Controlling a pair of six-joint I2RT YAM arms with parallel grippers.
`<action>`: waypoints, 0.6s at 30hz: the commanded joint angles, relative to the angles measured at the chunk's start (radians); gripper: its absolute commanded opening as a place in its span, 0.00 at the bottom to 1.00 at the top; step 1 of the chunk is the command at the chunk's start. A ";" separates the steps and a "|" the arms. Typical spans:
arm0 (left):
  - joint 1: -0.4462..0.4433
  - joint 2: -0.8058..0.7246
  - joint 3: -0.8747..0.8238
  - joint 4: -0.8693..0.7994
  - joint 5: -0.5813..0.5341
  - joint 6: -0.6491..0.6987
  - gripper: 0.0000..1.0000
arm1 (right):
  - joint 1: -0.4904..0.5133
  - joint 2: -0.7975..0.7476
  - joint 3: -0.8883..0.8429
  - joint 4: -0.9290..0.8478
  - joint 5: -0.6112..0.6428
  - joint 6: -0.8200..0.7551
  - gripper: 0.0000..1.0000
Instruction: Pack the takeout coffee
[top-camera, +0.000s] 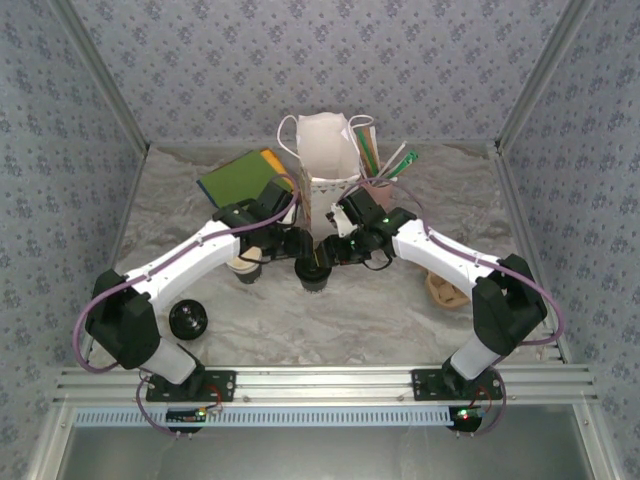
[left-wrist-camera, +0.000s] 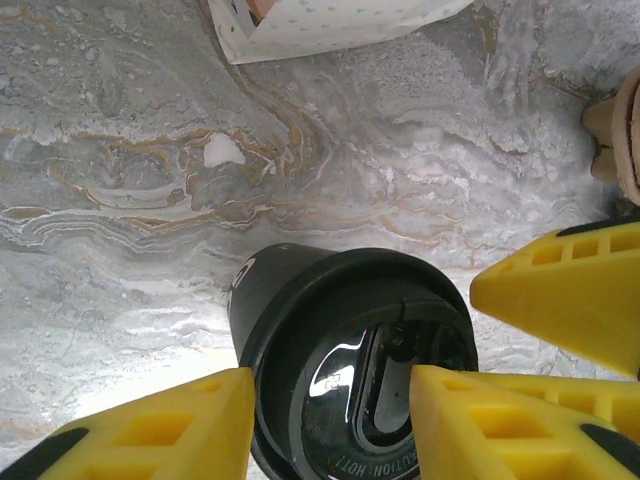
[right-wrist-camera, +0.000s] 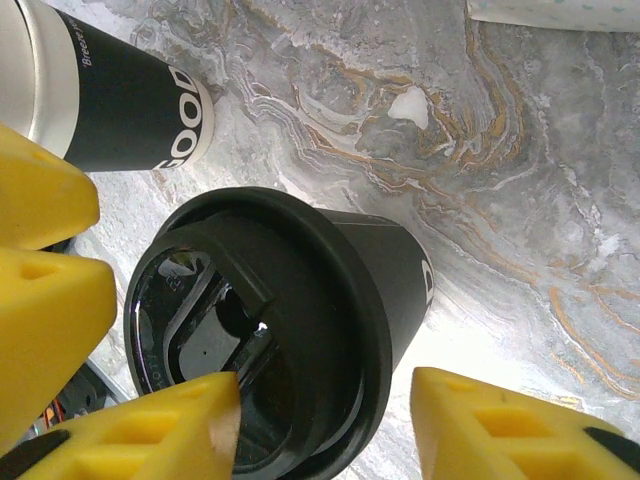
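Note:
The takeout coffee (top-camera: 313, 272), a dark paper cup with a black lid, stands upright mid-table between both arms. My left gripper (top-camera: 297, 245) hovers over it from the left and my right gripper (top-camera: 345, 245) from the right. In the left wrist view the coffee (left-wrist-camera: 330, 330) sits under my left gripper (left-wrist-camera: 330, 390). One yellow finger is beside the cup wall and the other is above the lid. In the right wrist view my right gripper (right-wrist-camera: 325, 385) straddles the coffee (right-wrist-camera: 330, 300) the same way, with a clear gap on the outer side. Both stand open, gripping nothing.
A white paper bag (top-camera: 325, 160) stands just behind the cup. A lidless cup (top-camera: 245, 268) is close on the left. A loose black lid (top-camera: 188, 320) lies near the left base. A green pad (top-camera: 240, 178), stirrers (top-camera: 370, 150) and a tan cardboard piece (top-camera: 445, 290) lie around.

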 joint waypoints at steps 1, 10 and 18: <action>-0.006 -0.002 0.039 -0.040 0.009 0.002 0.48 | -0.004 -0.034 0.046 -0.039 0.013 -0.009 0.54; 0.012 -0.060 0.122 -0.085 -0.047 0.038 0.79 | -0.038 -0.100 0.114 -0.133 0.112 -0.006 0.78; 0.057 -0.106 0.173 -0.086 -0.080 0.101 1.00 | -0.059 -0.141 0.192 -0.222 0.228 0.036 1.00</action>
